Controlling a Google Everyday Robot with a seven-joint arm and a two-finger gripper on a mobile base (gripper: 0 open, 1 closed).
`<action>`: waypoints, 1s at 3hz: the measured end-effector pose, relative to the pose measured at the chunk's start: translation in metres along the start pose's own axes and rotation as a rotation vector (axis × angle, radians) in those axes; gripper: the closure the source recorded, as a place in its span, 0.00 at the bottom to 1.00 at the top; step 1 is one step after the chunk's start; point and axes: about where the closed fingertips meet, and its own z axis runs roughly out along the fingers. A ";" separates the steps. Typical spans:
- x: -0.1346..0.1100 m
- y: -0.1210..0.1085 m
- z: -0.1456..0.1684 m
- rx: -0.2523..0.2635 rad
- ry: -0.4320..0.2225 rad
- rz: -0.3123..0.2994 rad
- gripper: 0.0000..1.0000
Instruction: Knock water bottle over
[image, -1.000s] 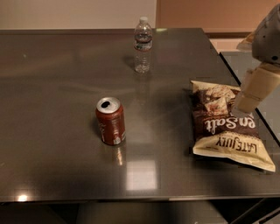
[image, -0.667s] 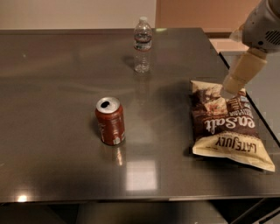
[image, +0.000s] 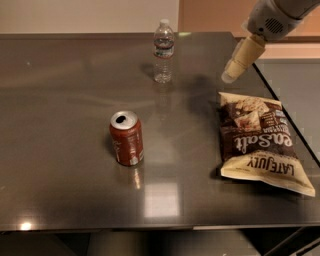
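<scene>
The dark bench (image: 60, 175) stretches under and well beyond the gripper on all sides but one: its right edge runs close by on the gripper's right, so a sweep that starts too wide would begin off the surface. It is also glossy, and a light tap might only slide the target rather than tip it. The chip bag (image: 260, 142) lies flat just below and in front of the gripper, near enough that a low or sagging approach could snag its top edge and drag it along. The arm (image: 272, 17) comes in from the upper right, above and behind the gripper. The red-brown soda can (image: 127, 138) stands upright far to the gripper's left and well forward, out of a straight leftward path, though a swing that curves toward the viewer could clip it. The water bottle (image: 163, 51) stands upright, cap on, to the gripper's left and slightly farther back, well apart from it. A push low on its body would probably shove it, and one too high could skim over the cap. The gripper (image: 229, 76) hangs above the bench, touching nothing; it seems to grasp nothing, but whether it is released or clenched I cannot tell
</scene>
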 end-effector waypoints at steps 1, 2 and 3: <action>-0.026 -0.023 0.034 0.016 -0.045 0.034 0.00; -0.049 -0.038 0.063 0.047 -0.107 0.098 0.00; -0.074 -0.054 0.090 0.077 -0.186 0.181 0.00</action>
